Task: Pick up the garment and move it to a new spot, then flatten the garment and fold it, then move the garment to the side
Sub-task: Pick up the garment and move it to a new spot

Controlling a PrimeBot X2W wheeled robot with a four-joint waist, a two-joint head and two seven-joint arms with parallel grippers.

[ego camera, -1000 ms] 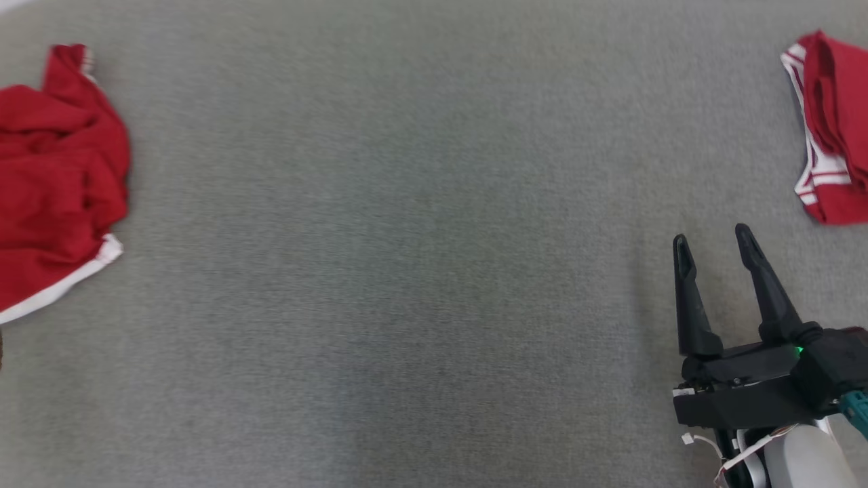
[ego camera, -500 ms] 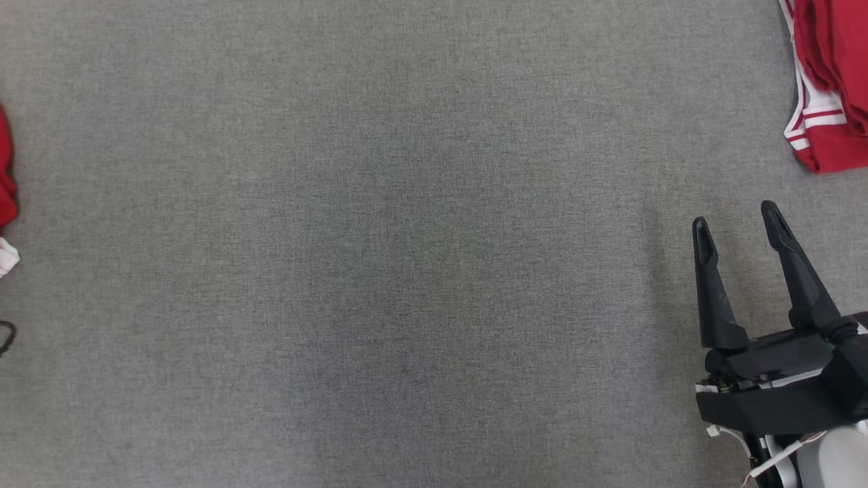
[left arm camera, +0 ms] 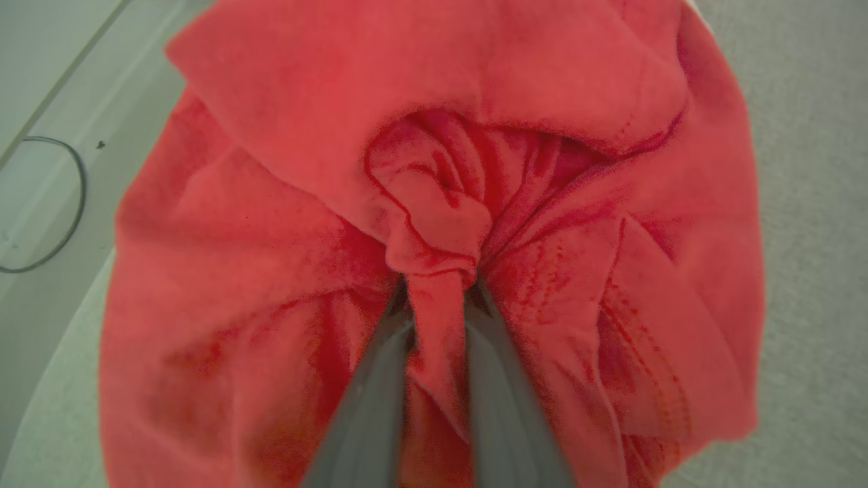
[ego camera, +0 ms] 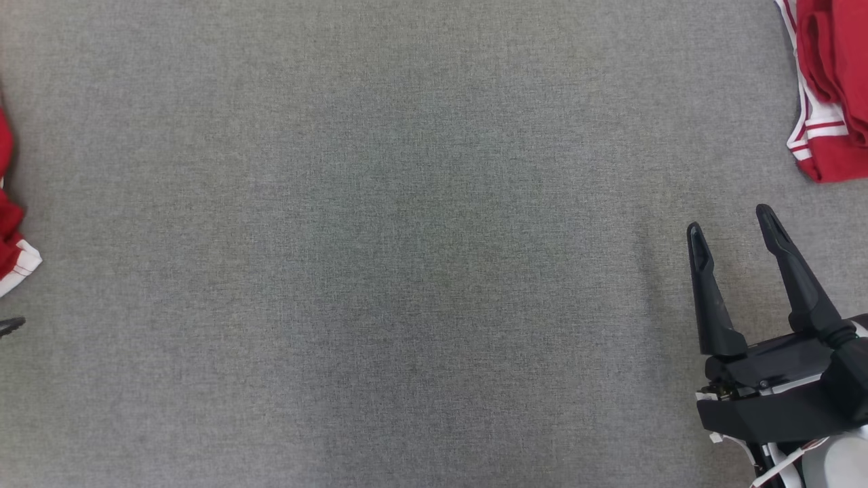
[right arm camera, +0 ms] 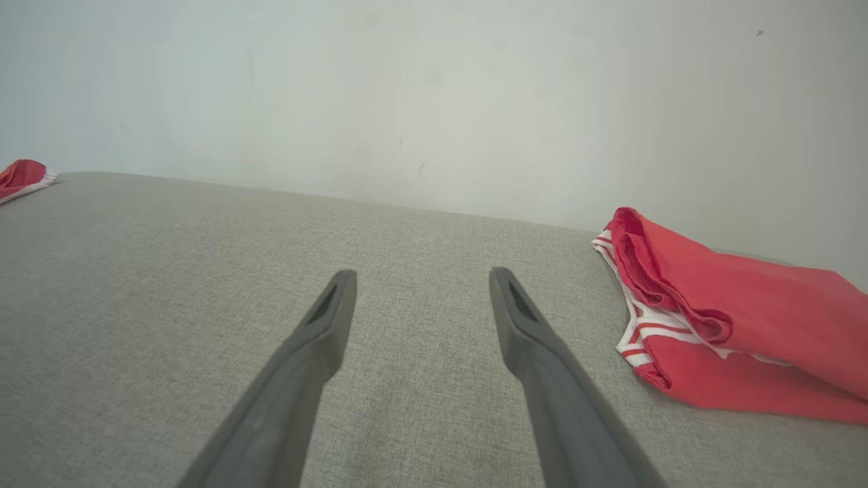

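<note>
Pinching a thin fold of the red garment (left arm camera: 542, 102) with the left gripper (left arm camera: 437, 291), fingers nearly together and cloth squeezed tight between them. Running straight up along the fingers, that fold, then bunching into a small knot just past the tips. Crumpled all round the claw, so no telling which way its long side goes. Lying at the left edge of the grey surface (ego camera: 407, 271), with a white hem poking in from that edge in the head view.

Held wide open with nothing in it, the right gripper (ego camera: 729, 220), low at the right side of the grey surface, fingers pointing away from the robot. Sitting folded at the far right corner of the grey surface, a second red and white garment (ego camera: 831, 135), well apart from the first one.

Showing much less of the crumpled garment in the head view than a second ago. Shifted as a whole picture too, so a camera move. Spread just as wide as before, the right gripper.
</note>
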